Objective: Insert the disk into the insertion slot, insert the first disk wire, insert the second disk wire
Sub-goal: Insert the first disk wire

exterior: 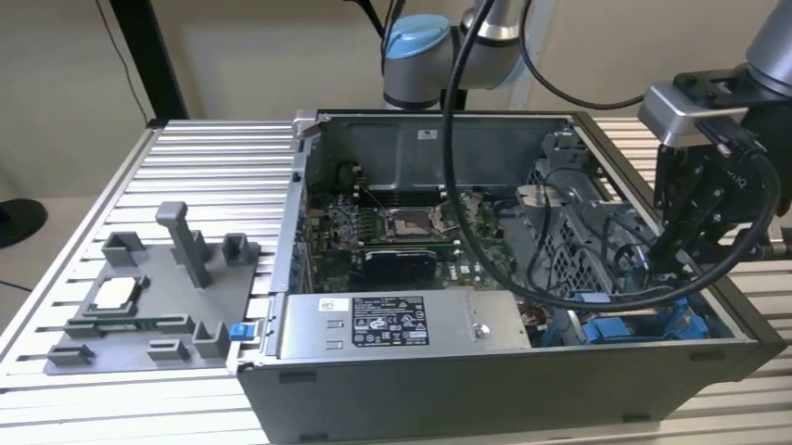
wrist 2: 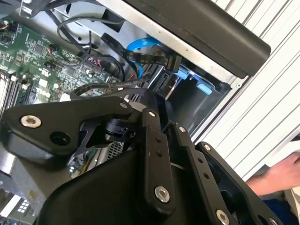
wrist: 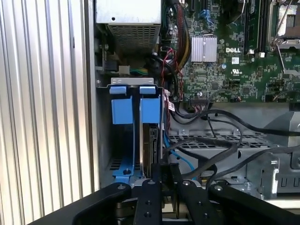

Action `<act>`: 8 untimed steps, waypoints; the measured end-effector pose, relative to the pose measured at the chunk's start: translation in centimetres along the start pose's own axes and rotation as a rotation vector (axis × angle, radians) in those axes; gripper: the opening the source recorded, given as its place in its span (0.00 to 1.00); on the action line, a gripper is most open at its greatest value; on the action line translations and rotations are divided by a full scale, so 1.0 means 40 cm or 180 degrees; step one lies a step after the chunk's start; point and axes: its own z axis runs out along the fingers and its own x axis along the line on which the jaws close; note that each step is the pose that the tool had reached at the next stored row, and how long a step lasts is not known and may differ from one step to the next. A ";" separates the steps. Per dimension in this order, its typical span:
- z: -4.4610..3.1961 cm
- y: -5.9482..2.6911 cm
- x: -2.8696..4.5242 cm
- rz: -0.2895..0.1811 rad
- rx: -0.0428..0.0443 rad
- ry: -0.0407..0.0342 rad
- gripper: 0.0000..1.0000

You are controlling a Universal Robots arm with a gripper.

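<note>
Your disk point(wrist: 151, 140) sits edge-on in the insertion slot point(wrist: 133, 82).
Your gripper point(wrist: 167, 168) hovers at its edge, fingers point(wrist: 174, 173) pressed together.

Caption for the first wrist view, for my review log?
Gripper close to the disk, which sits edge-on in the insertion slot, its blue carrier tab at the far end; motherboard alongside.

Worktop point(exterior: 198, 158): ribbed silver metal, finished matt.
Computer case point(exterior: 495, 399): dark grey outer wall, smooth and matt.
Insertion slot point(wrist: 129, 81): grey perforated metal, fitted with smooth blue plastic.
Tool point(wrist: 164, 176): matt black metal links, set with bright screws.
Power-supply box point(exterior: 384, 324): bare grey sheet metal, with a small white paper label.
Cables point(exterior: 594, 298): sheathed in smooth black plastic.
Fixture plate point(exterior: 148, 306): matt grey plastic.
</note>
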 end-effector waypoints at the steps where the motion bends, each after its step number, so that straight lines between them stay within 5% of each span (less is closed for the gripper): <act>1: 0.002 -0.002 0.000 0.0001 0.0000 -0.0005 0.00; 8: 0.018 -0.008 0.001 0.0045 -0.0007 -0.0051 0.00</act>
